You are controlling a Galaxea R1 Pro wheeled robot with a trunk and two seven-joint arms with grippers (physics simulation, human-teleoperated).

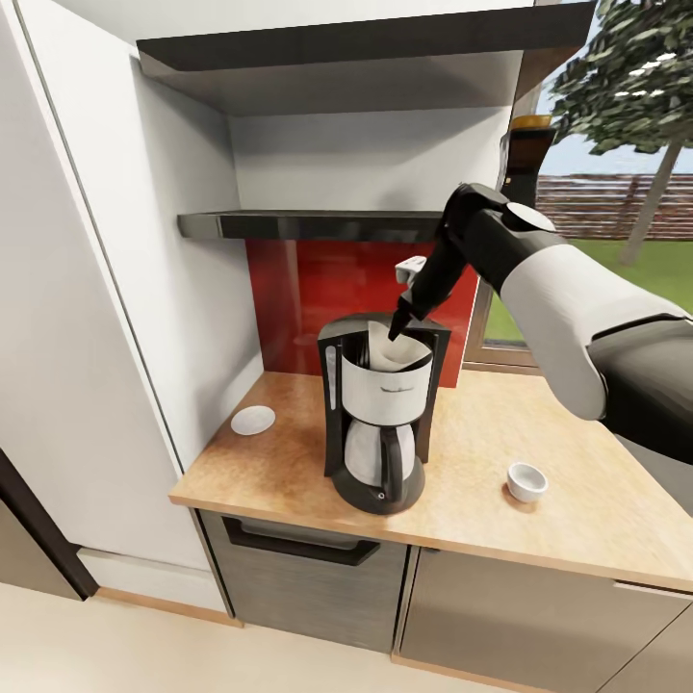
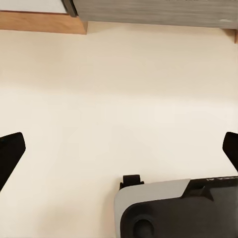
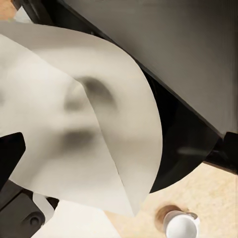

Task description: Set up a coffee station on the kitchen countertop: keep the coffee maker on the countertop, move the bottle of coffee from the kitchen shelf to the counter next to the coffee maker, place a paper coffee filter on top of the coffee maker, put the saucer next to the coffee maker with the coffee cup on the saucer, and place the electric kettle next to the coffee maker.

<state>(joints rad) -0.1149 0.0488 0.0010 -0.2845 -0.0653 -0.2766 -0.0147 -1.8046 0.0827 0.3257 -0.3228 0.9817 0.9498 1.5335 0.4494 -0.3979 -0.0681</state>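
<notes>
- Where my head camera looks down, the right pincer [image 1: 399,325] hangs at the filter [image 1: 395,352] sitting in the top of the coffee maker [image 1: 378,423] on the counter [image 1: 577,500]; saucer [image 1: 253,420] left, cup [image 1: 526,481] right, both well apart from it.
- Left wrist: left pincer [image 2: 119,148] spread wide over pale floor [image 2: 119,89], holding nothing.
- Right wrist: fingers [image 3: 10,153] wide apart around the filter [image 3: 74,129]; I cannot tell if they touch it. Cup [image 3: 181,225] on the counter beyond.

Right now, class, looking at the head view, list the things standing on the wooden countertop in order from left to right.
Small round white saucer → black and silver coffee maker with the white paper filter in its top → small white coffee cup.
</notes>
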